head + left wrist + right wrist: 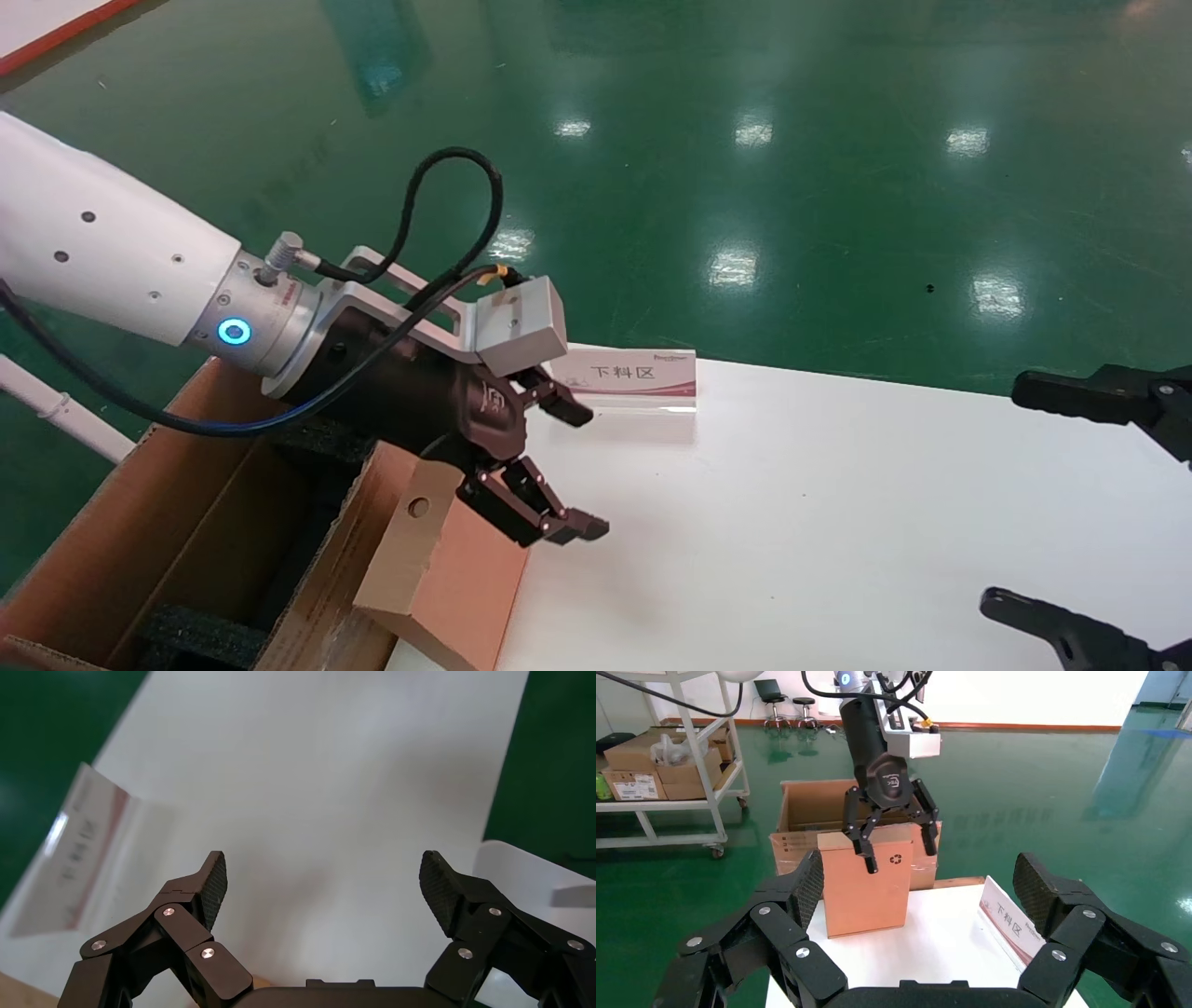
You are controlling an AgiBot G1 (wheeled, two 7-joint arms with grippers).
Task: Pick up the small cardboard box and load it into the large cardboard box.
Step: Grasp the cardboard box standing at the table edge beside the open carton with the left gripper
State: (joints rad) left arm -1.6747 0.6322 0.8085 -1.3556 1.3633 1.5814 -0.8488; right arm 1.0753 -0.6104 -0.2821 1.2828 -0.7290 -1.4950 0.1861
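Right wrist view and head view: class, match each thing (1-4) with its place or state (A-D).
1. small cardboard box
2. large cardboard box
3. left gripper
4. right gripper

A. open, close to the small box's top
B. beside the white table, flaps up, black foam inside
C. open, at the table's right side, apart from both boxes
D. upright at the table's edge, recycling symbol on one face

Pairs: 1-D, 2-B, 3-A, 4-C
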